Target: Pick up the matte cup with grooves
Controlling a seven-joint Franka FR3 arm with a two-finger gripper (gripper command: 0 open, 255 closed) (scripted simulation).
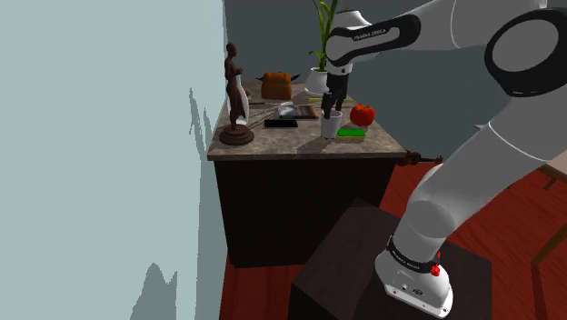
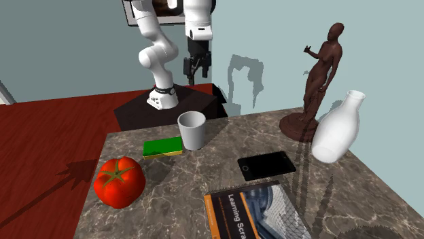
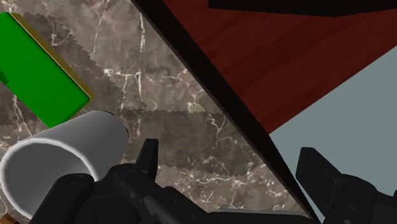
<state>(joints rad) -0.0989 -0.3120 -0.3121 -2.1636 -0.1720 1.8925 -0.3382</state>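
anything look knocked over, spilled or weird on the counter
Nothing stands out. The cup stands upright beside the green block. The tomato, phone and statue rest on the counter, with nothing spilled. The open gripper hovers clear of the cup.

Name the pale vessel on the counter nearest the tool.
The open-topped cup beside the green block, close by the tool; the narrow-necked vase stands far off by the statue.
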